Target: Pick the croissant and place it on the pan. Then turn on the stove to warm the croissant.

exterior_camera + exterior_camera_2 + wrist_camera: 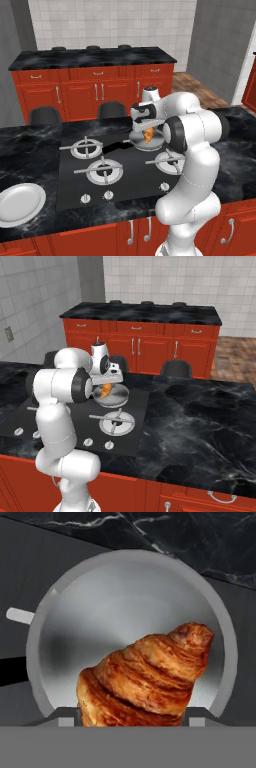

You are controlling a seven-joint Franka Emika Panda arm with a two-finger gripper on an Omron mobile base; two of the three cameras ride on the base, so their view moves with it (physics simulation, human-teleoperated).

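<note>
Croissant (145, 679) — in gripper (132, 722) — over pan (220, 612)

The arm (192, 150) is folded forward from its base, elbow raised, wrist bent down over the far right of the cooktop. The gripper (148, 131) is pointed downward, its jaws closed on the croissant (145, 677).

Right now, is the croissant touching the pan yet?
Cannot tell. The hand view shows the croissant between the fingers over the pan, its underside hidden. In the left base view it hangs just above the rim, no plain gap.
</note>
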